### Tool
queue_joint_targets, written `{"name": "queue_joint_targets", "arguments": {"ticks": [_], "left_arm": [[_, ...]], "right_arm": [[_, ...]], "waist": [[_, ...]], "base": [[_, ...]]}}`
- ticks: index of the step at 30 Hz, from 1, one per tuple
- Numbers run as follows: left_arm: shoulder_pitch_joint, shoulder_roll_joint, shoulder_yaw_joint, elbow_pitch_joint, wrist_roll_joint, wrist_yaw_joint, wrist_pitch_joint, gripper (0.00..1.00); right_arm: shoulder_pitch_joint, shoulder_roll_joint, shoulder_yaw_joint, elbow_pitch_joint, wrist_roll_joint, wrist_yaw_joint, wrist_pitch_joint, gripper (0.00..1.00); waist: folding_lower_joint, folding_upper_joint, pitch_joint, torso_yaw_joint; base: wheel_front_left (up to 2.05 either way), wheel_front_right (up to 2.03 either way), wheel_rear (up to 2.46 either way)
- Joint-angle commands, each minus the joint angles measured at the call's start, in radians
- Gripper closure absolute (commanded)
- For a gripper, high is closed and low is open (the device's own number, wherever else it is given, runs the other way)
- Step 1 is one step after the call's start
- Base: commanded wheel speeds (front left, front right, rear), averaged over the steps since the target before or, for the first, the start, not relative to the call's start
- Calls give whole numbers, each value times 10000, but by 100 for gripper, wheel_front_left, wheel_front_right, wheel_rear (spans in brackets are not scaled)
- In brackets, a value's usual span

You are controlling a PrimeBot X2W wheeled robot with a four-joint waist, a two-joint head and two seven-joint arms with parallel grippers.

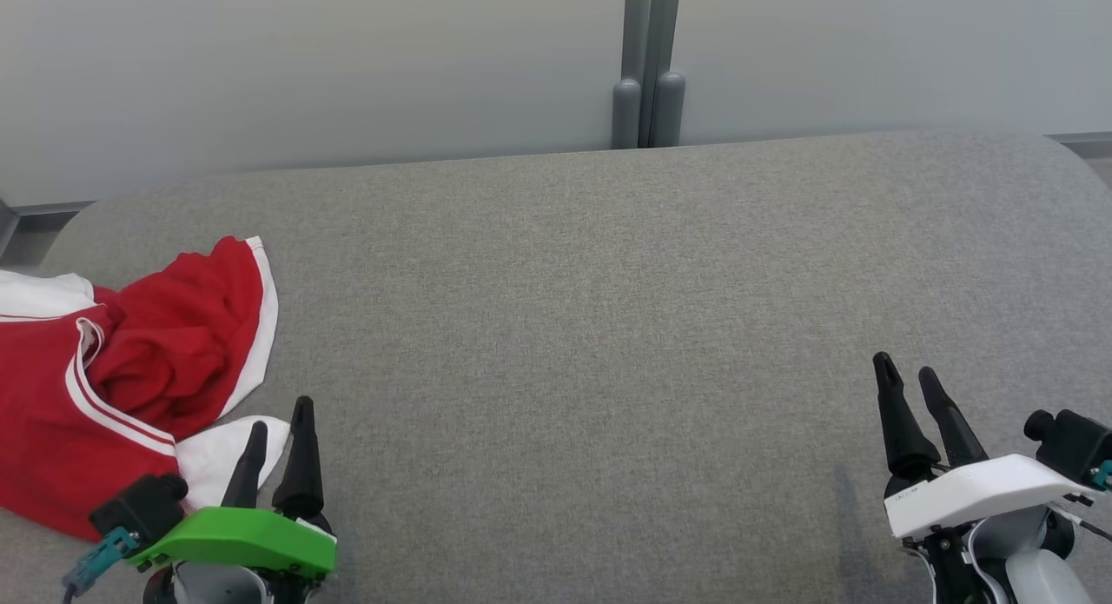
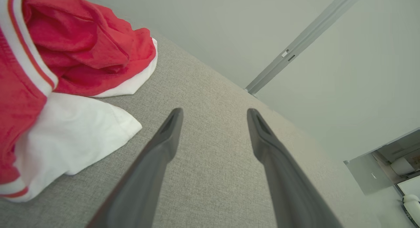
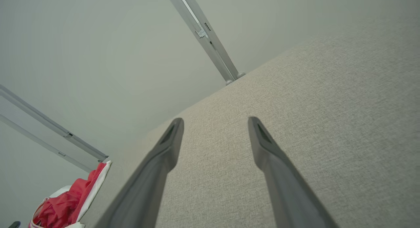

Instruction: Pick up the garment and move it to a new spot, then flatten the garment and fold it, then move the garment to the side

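The garment (image 1: 130,352), red with white trim, lies crumpled at the left end of the bench (image 1: 608,326) and runs off the head view's left edge. Its far hem stops short of the bench's rear edge. A white flap of it reaches toward the near side. The left gripper (image 1: 280,414) hangs just beside that flap, its fingers spread and holding nothing. In the left wrist view, bare grey cloth lies between the fingers, and the flap sits to their left, apart from them. From there rightward the bench is open grey fabric across the whole middle. It runs back to the rear edge, where a grey post (image 1: 647,74) stands between two pale wall panels. The right gripper (image 1: 903,365) hovers near the right end, fingers likewise spread and holding nothing, well apart from the garment. The bench's far right corner is rounded.
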Motion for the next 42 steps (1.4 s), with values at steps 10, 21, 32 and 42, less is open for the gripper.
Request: {"name": "queue_joint_targets", "arguments": {"ticks": [10,21,32,42], "left_arm": [[-28,274,-519,155,1732,185,-434,0],[30,499,-911,410,3020,408,-740,0],[126,621,-1149,524,3997,620,-1002,0],[171,716,-1309,611,4889,725,-1243,0]], "right_arm": [[182,-205,-227,10,-1759,5,-437,0],[368,-191,-629,35,-2866,5,-732,0],[455,-250,-859,193,-3614,6,-988,0],[562,-297,-912,335,-4537,7,-1223,0]], "waist": [[-1,-1,-14,20],[-1,-1,-27,25],[-1,-1,-59,-2],[-1,-1,-42,66]], "base": [[0,0,0],[0,0,0],[0,0,0],[0,0,0]]}}
